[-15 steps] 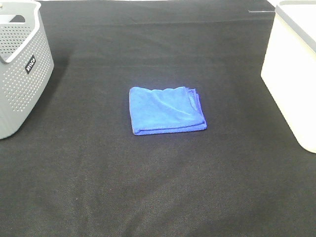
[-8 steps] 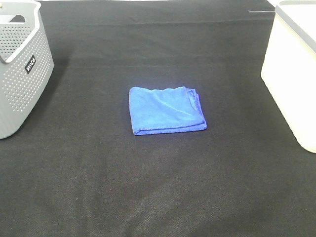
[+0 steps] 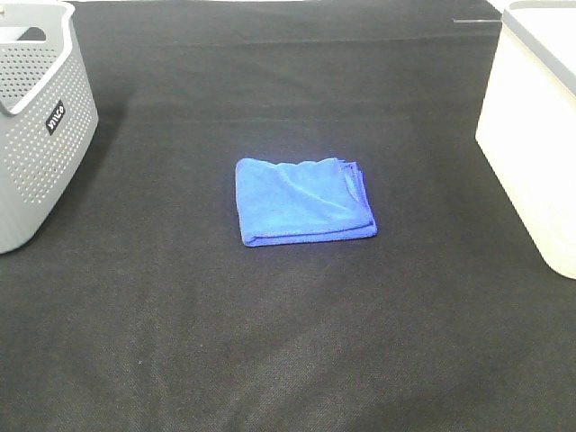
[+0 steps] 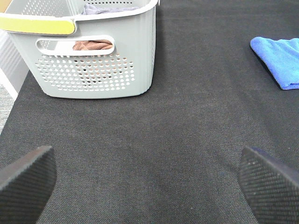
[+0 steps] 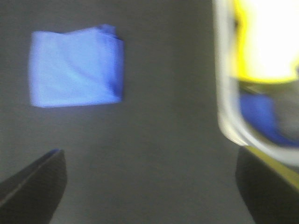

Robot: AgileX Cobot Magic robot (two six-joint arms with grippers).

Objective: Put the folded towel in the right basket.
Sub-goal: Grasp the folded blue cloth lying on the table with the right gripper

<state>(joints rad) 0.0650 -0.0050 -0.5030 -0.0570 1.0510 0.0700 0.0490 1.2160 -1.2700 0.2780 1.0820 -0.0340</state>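
Observation:
A folded blue towel (image 3: 303,202) lies flat on the black table in the middle of the exterior high view. It also shows in the left wrist view (image 4: 279,59) and, blurred, in the right wrist view (image 5: 74,66). The right basket (image 3: 533,126) is white and stands at the right edge; its rim (image 5: 224,84) shows in the right wrist view with something blue inside. My left gripper (image 4: 147,179) is open and empty, well away from the towel. My right gripper (image 5: 149,179) is open and empty, above the table between towel and basket. Neither arm shows in the exterior high view.
A grey perforated basket (image 3: 36,117) stands at the left edge; in the left wrist view (image 4: 93,51) it holds brown and grey cloth. The black cloth (image 3: 297,342) covers the whole table.

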